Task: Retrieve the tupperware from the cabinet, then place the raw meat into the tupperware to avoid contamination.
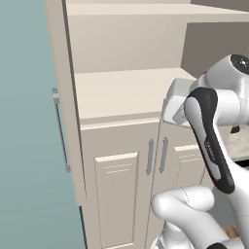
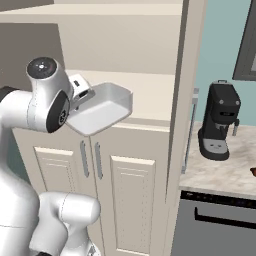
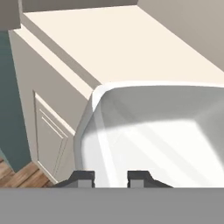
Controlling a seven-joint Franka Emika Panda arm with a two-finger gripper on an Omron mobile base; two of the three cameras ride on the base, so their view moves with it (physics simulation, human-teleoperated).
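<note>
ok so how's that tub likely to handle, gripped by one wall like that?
The tub looks like thin, empty plastic, so probably light. The gripper pinches only one wall, and the tub hangs tilted off the shelf, so it may pivot or slip. Smooth sloping walls likely offer little friction.

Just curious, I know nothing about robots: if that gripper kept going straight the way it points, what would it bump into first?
The gripper is shut on the tupperware rim, so that tub comes first. Beyond it probably lies the cabinet shelf, though depth is unclear.

No words, labels, brand names or numbers can be read anywhere; small marks on the dark stripe of the robot arm (image 1: 212, 146), toward three o'clock in the left base view, are too blurred to read.
</note>
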